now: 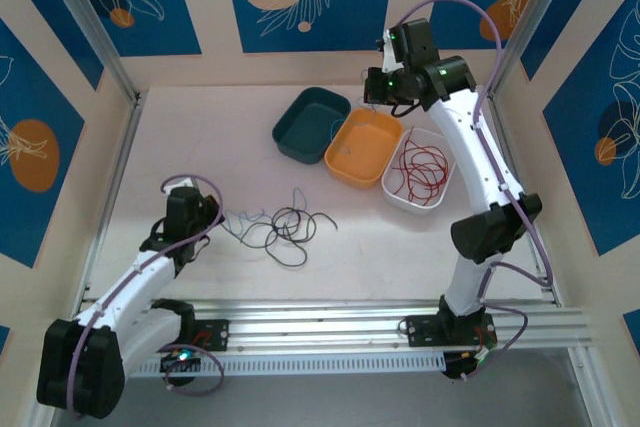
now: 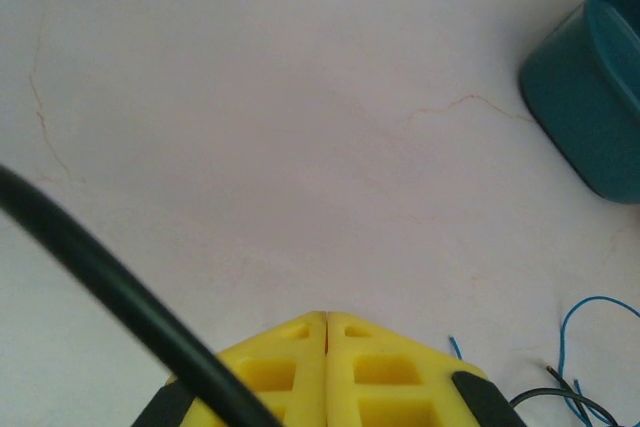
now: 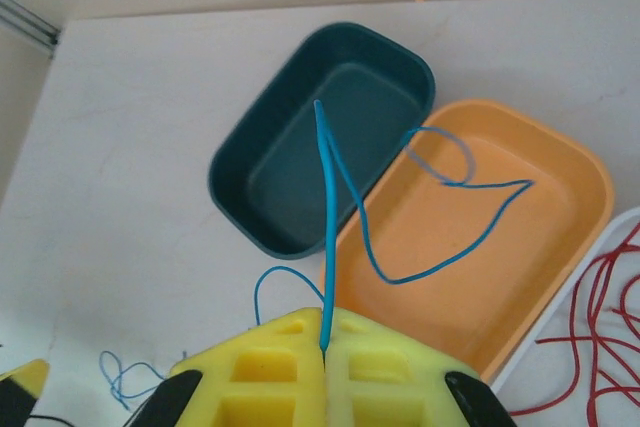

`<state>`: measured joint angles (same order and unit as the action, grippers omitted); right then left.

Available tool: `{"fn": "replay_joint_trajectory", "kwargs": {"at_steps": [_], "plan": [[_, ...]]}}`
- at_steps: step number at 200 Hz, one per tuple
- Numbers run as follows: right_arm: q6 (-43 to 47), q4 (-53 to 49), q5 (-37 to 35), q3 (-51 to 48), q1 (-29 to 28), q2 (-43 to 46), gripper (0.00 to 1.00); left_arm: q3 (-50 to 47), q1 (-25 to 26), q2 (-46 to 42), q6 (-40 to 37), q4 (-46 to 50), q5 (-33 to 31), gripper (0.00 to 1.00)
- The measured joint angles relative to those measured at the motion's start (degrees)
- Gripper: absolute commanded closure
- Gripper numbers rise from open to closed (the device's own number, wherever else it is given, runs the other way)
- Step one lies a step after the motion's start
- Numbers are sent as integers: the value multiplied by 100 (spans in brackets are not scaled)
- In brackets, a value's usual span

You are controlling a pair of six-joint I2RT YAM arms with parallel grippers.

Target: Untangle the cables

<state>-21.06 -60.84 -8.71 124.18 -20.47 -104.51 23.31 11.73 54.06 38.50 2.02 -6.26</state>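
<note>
The right gripper [image 3: 325, 325] pinched a blue cable [image 3: 328, 207] above the far teal tray [image 3: 228, 162]; the left gripper [image 2: 326, 319], closed on a black cable, hovered near the tangled cables [image 1: 284, 227].

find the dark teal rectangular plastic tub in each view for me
Top external: the dark teal rectangular plastic tub sits upper centre, leftmost in the row of tubs.
Left wrist: its outer wall is at the right edge, upper half.
Right wrist: centre, behind the thin blue cable.
Shared landmark: the orange plastic tub directly to its right in the top external and right wrist views.
</note>
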Motion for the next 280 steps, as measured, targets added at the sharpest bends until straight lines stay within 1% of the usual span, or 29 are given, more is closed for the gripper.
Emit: {"fn": "replay_joint_trajectory", "kwargs": {"at_steps": [49, 111, 121, 126, 166, 174, 185, 211, 237, 252, 280], "plan": [[0, 214, 0, -481, 216, -304, 100, 0, 0, -2, 0, 11, 127, 100], [0, 457, 17, -603, 459, -1185, 100, 17, 0, 0, -4, 20, 328, 100], [0, 459, 17, -612, 466, -1296, 95, 57, 0, 0, -11, 44, 350, 100], [0, 468, 20, -619, 463, -1353, 90, 74, 0, -2, -26, 46, 354, 100], [-33, 507, 22, -826, 457, -1478, 64, 240, 0, -120, -160, 98, 511, 100], [-17, 535, 24, -872, 457, -1475, 61, 284, 0, -149, -190, 120, 555, 100], [7, 612, 37, -968, 450, -1462, 59, 358, 0, -170, -243, 188, 627, 100], [50, 848, 149, -1425, 420, -1248, 59, 570, 0, -190, -356, 289, 828, 100], [236, 1502, 516, -2402, 269, -566, 58, 876, 0, -188, -463, 382, 1084, 100], [387, 1937, 704, -2994, 50, -57, 59, 1093, 0, -188, -509, 422, 1246, 100], [605, 2826, 1080, -3849, -570, 767, 59, 1440, 0, -160, -592, 472, 1506, 100]]}}
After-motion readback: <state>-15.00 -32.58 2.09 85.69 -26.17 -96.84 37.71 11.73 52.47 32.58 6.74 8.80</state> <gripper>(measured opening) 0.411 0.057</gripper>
